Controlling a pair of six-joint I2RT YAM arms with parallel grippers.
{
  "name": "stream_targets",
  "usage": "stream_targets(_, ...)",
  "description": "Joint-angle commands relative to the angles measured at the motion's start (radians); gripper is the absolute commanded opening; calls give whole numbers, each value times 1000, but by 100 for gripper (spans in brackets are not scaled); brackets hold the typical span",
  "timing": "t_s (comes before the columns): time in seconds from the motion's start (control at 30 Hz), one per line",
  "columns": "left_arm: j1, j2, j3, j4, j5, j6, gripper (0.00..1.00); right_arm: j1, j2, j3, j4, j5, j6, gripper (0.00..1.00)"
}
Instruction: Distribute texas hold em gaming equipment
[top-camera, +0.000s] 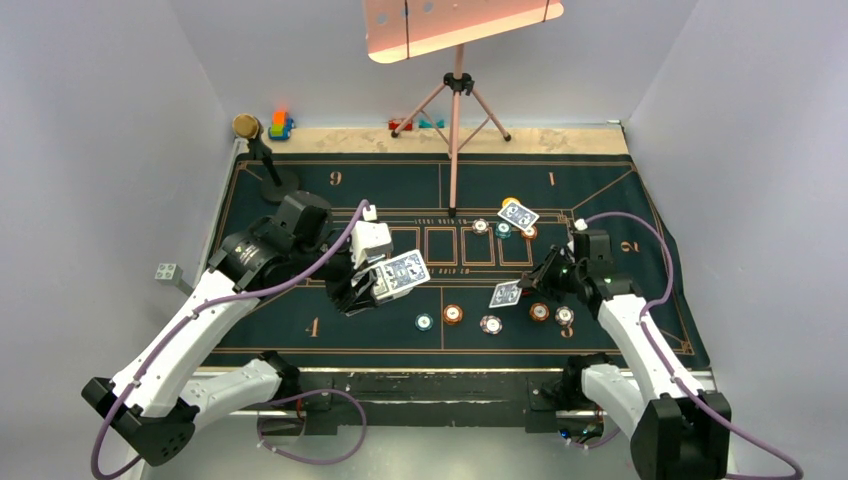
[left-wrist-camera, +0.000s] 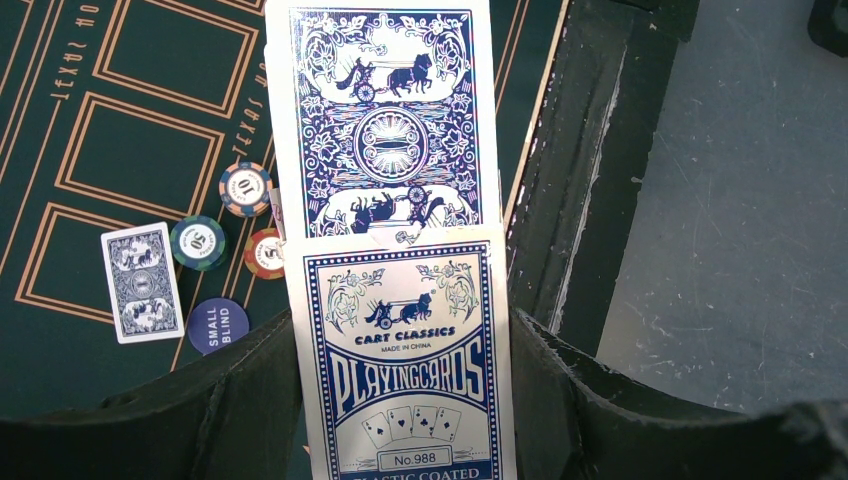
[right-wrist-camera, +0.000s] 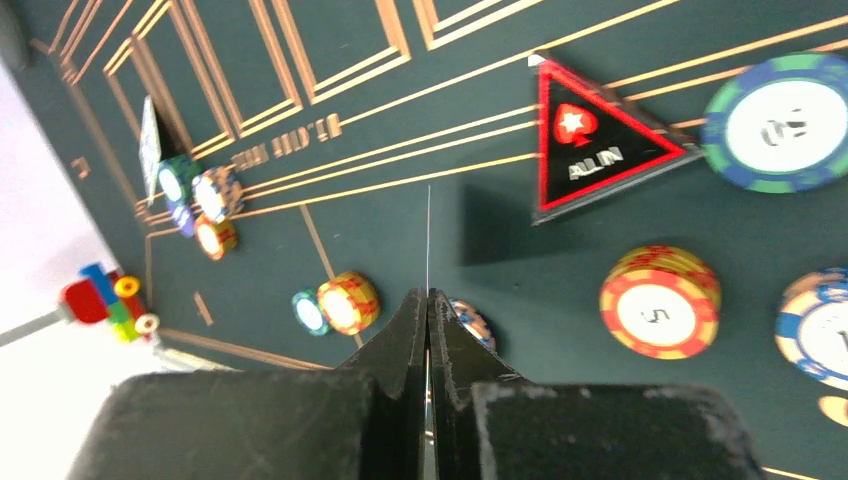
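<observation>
My left gripper (top-camera: 385, 287) is shut on a blue and white playing card box (left-wrist-camera: 400, 360), held above the mat, with a blue-backed card (left-wrist-camera: 382, 120) sticking out of its top. My right gripper (top-camera: 530, 283) is shut on a single blue-backed card (top-camera: 505, 293), which shows edge-on in the right wrist view (right-wrist-camera: 428, 235), above the mat. Another card (top-camera: 518, 216) lies by three chips (top-camera: 503, 229) and a yellow disc (top-camera: 510, 202). A dark blue "small blind" disc (left-wrist-camera: 217, 325) lies beside them. A red-black triangular marker (right-wrist-camera: 590, 150) lies below the right gripper.
Several chips (top-camera: 453, 314) lie in a row along the mat's near side. A gold-topped black stand (top-camera: 262, 155) is at the back left, toy blocks (top-camera: 281, 125) behind it. A pink tripod (top-camera: 456, 130) stands at the mat's far middle. The black table edge (left-wrist-camera: 570, 200) runs along the mat's near side.
</observation>
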Motion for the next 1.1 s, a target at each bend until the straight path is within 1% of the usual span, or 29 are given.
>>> stream_targets(0.0, 6, -15, 16, 14, 22, 14, 0, -6, -31, 8, -64, 170, -32, 0)
stream_targets(0.07, 4, -10, 19, 15, 26, 13, 0, -6, -41, 10, -103, 201, -27, 0)
stream_targets(0.17, 4, -4, 25, 14, 31, 10, 0, -6, -36, 15, -143, 194, -1, 0)
stream_targets(0.2, 5, -4, 27, 12, 33, 10, 0, -6, -29, 20, -163, 193, 0, 3)
stream_targets(0.27, 5, -4, 28, 11, 33, 11, 0, -5, -18, 32, -194, 187, -1, 15)
stream_targets(0.37, 4, -3, 26, 11, 33, 12, 0, -6, -19, 57, -236, 192, 6, 27)
stream_targets(0.6, 5, 1, 28, 11, 36, 14, 0, -7, -70, 176, -363, 287, 23, 43)
stream_targets(0.73, 5, 1, 28, 10, 39, 15, 0, -7, -104, 252, -381, 310, 8, 50)
stream_targets(0.77, 5, 0, 25, 11, 39, 16, 0, -6, -113, 267, -351, 263, -1, 53)
stream_targets(0.8, 5, 0, 24, 14, 40, 16, 0, -6, -126, 268, -300, 185, -10, 58)
stream_targets(0.87, 4, 0, 21, 18, 45, 13, 0, 1, -136, 266, -177, 23, -9, 77)
stream_targets(0.93, 5, 1, 16, 23, 54, 11, 0, 46, -112, 291, -72, -86, 11, 82)
stream_targets(1.07, 5, 8, 12, 28, 65, 4, 0, 234, 22, 404, 71, -197, 39, 86)
